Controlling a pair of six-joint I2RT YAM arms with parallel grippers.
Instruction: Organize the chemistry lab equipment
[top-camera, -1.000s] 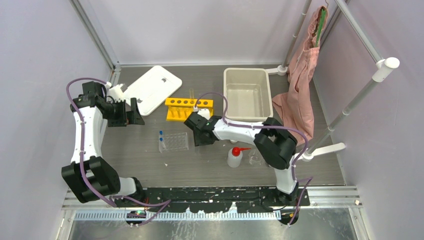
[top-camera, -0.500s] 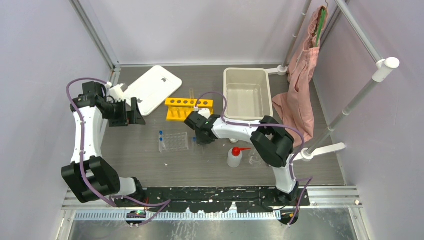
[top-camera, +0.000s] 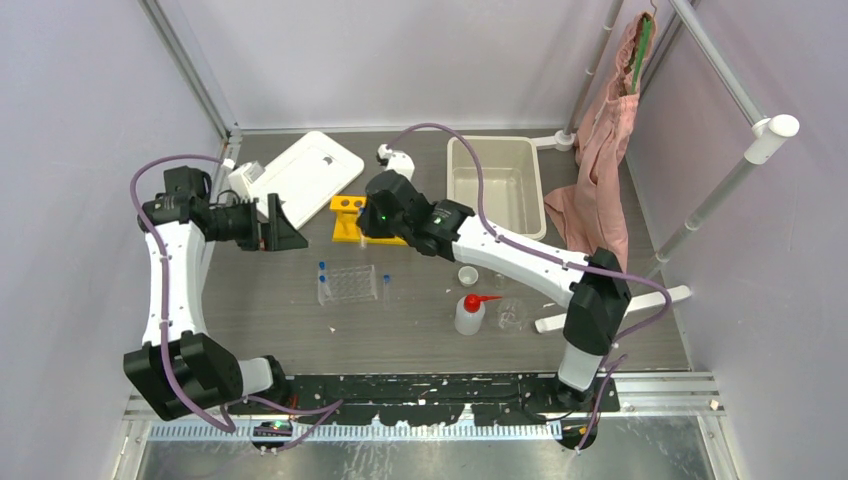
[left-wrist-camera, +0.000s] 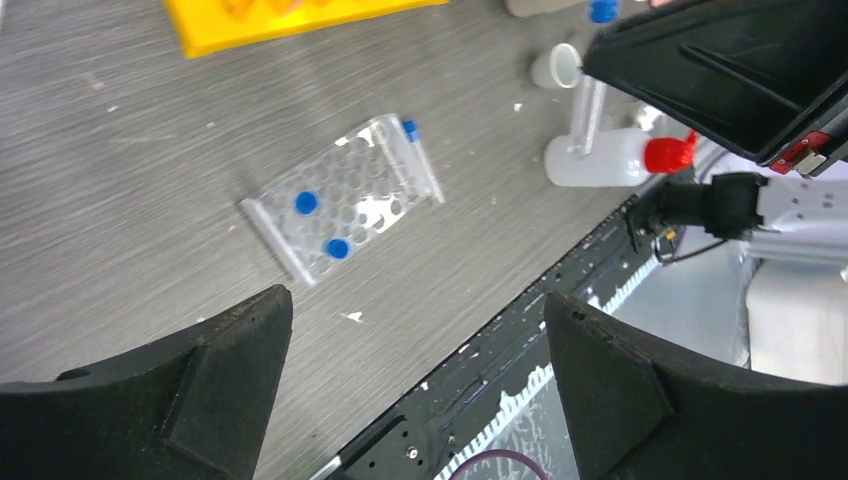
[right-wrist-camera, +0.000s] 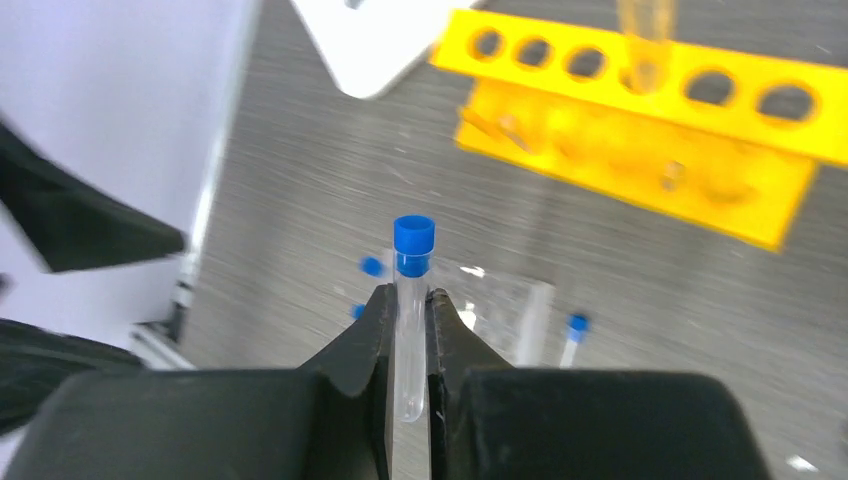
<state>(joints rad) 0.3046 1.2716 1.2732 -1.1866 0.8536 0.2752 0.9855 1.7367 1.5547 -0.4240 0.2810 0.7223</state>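
Observation:
My right gripper (right-wrist-camera: 411, 300) is shut on a clear blue-capped vial (right-wrist-camera: 413, 262) that stands upright between its fingers. It hovers by the yellow rack (top-camera: 346, 211), which has one glass tube (right-wrist-camera: 645, 45) in a hole. The clear tray (top-camera: 349, 284) lies in front of the rack, with two blue-capped vials (left-wrist-camera: 306, 203) standing in it. Another vial (top-camera: 386, 290) lies just right of the tray. My left gripper (top-camera: 272, 226) hangs open and empty at the left, above the table. The white squeeze bottle (top-camera: 470, 313), a small beaker (top-camera: 512, 316) and a tiny white cup (top-camera: 467, 275) stand at the front right.
A beige bin (top-camera: 458, 190) stands at the back right, a flat white lid (top-camera: 303, 177) at the back left. A pink cloth (top-camera: 598, 175) hangs on the right frame, and a white pole stand (top-camera: 610, 305) reaches onto the table there.
My right gripper closed on a vial beside the tray, rose and swung back-left to the yellow rack. The left gripper shifted slightly and stays open.

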